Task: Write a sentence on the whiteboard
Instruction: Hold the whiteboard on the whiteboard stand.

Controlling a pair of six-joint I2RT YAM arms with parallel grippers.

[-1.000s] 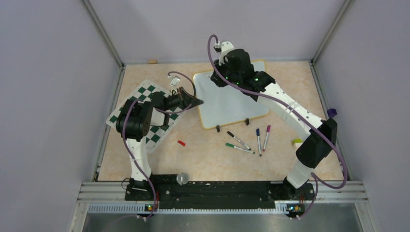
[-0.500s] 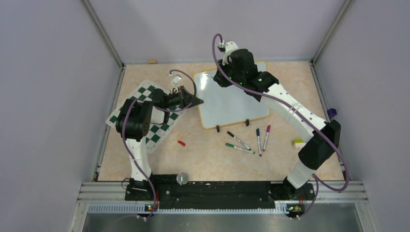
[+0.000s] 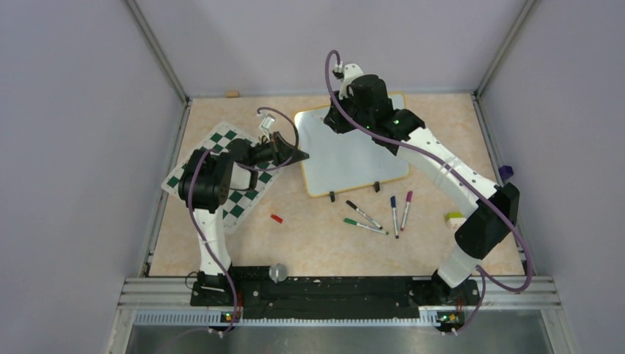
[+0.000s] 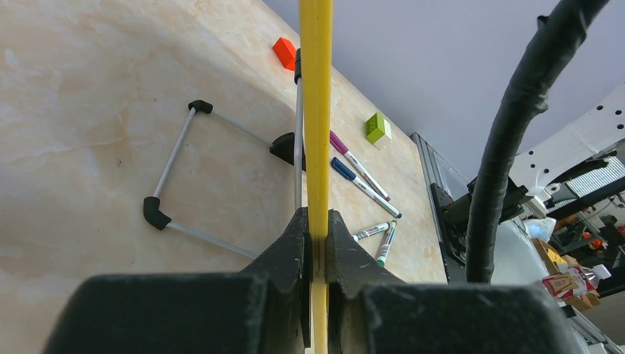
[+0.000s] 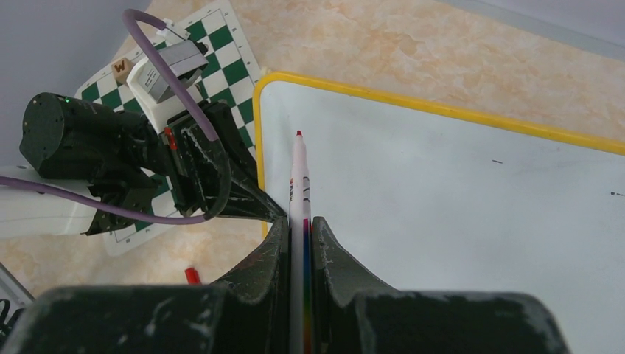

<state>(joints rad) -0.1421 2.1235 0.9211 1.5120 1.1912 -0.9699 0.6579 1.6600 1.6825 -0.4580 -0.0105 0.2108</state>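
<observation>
Since a second earlier my right gripper [image 3: 345,110] had crept slightly farther across the whiteboard [image 3: 354,151], and my left gripper [image 3: 298,155] had kept its place. That whiteboard lay at the far middle of the table [image 3: 309,247], turned a little askew, with its two black clips on the long edge nearest me. My left gripper was clamped on the yellow frame at the board's left edge, the fingers pressed to either side of it. My right gripper was closed on a red-tipped marker [image 5: 300,184], whose tip pointed over the white surface just inside the left frame, near the far corner; I could not tell whether the tip touched. Beside the board on the left lay the checkered chess mat [image 3: 247,203], partly under my left arm. Near the clips four loose markers [image 3: 394,214] lay on the table, with a small red cap [image 3: 276,218] to their left and a yellow-green block [image 3: 452,219] to their right.
</observation>
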